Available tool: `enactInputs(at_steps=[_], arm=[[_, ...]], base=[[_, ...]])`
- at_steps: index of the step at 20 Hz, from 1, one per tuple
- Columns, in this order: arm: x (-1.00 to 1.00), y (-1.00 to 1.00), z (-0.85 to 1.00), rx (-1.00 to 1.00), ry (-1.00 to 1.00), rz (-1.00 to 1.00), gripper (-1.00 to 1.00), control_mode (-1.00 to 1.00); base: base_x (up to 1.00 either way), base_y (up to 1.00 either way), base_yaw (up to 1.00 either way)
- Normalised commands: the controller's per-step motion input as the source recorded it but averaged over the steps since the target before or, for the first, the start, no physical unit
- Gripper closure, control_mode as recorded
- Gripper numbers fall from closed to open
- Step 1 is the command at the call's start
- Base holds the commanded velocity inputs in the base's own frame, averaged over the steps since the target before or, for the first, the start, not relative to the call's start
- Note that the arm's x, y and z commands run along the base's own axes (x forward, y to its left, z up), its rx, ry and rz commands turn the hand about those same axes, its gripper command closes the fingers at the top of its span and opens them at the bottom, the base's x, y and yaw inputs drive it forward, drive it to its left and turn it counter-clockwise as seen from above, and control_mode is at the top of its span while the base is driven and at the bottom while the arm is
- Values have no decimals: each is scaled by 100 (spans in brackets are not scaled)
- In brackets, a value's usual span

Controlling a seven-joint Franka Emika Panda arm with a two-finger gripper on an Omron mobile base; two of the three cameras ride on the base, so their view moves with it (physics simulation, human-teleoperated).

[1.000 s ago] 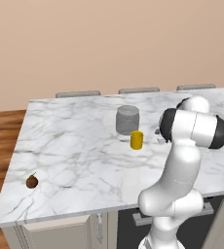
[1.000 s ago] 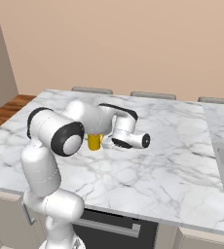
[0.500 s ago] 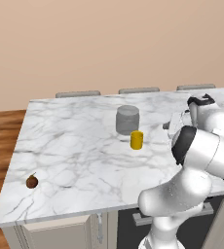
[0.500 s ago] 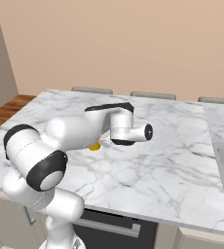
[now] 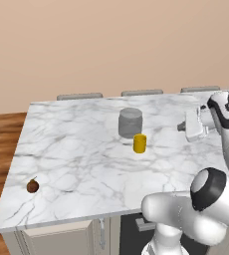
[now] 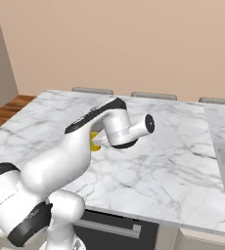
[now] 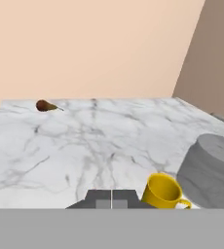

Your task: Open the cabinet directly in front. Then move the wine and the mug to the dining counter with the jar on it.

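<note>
The yellow mug stands upright on the dining counter, just in front of the grey jar. My gripper hovers over the marble to the right of the mug, apart from it, pointing left across the top. In the hand view its fingertips sit pressed together with nothing between them, and the mug and jar lie to their right. In the right base view my arm hides most of the mug. The wine and the cabinet are out of view.
A small brown fruit lies near the counter's front left corner, also seen far off in the hand view. Chair backs line the far edge. Wood floor lies left of the island.
My arm has swung round: the elbow dropped toward the lower right of the left base view and the hand drew back to the right of the mug. Mug and jar have not moved.
</note>
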Motion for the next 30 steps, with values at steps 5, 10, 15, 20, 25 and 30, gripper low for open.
enactInputs(at_steps=[5, 10, 15, 20, 25, 30], arm=[[-98, 0, 31, -7, -4, 5, 100, -100], [-95, 2, 20, -7, -3, 0, -100, -100], [-65, 10, 3, -4, -12, 0, -100, -100], [-38, 0, 0, 0, -9, -3, -100, -100], [-6, 0, 0, 0, 0, -1, -100, -100], [0, 0, 0, 0, 0, 0, -100, -100]], base=[[0, 0, 0], [0, 0, 0], [0, 0, 0], [0, 0, 0], [0, 0, 0], [0, 0, 0]])
